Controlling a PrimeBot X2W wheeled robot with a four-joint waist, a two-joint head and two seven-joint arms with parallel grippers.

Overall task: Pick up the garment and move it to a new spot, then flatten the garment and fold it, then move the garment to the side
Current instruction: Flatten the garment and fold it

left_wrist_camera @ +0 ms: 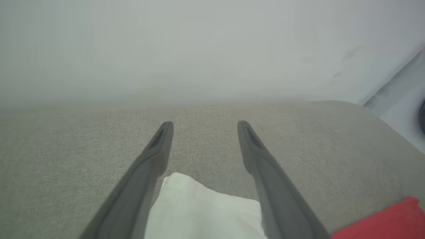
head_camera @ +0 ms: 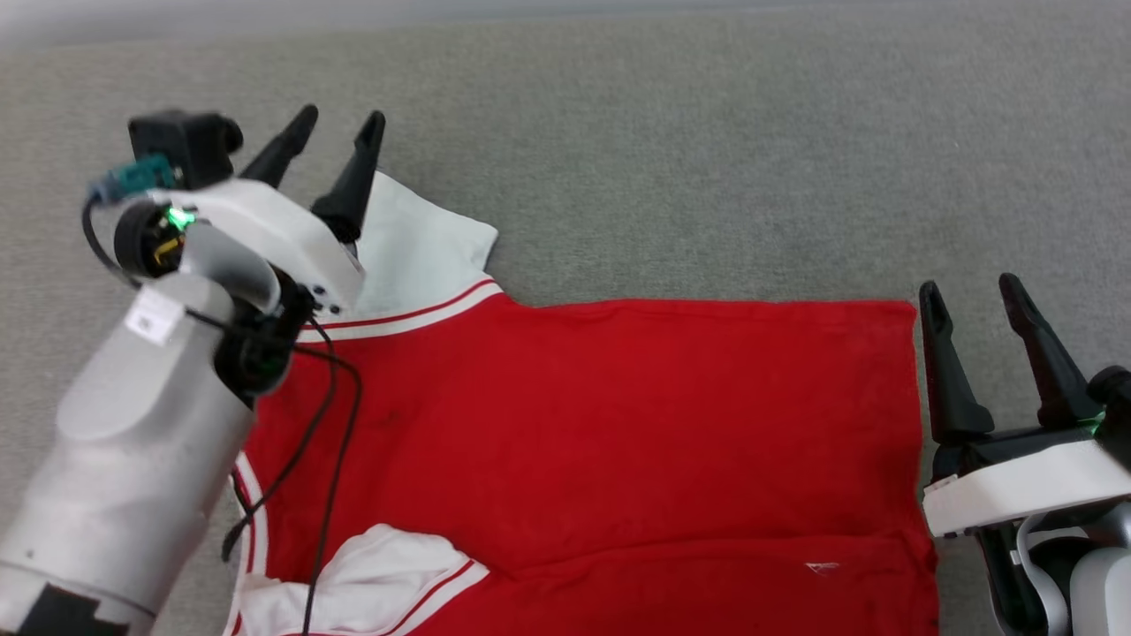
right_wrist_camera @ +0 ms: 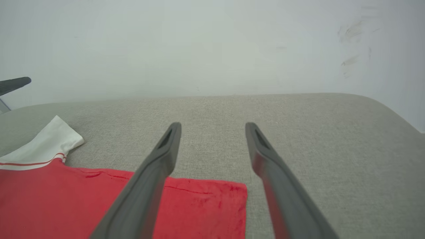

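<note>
Garment (head_camera: 618, 424) lying spread and largely flat on the grey cushion (head_camera: 707, 177). The left gripper (head_camera: 340, 119), fingers parted and empty, hovers over the far-left white sleeve (head_camera: 424, 247). The right gripper (head_camera: 969, 287), likewise parted and empty, stands beside the right hem (head_camera: 910, 424). Folding would likely go best with both edges pinched low and lifted evenly.

No legible txt on garment (head_camera: 618, 424), arm sticker (head_camera: 155, 320).
</note>
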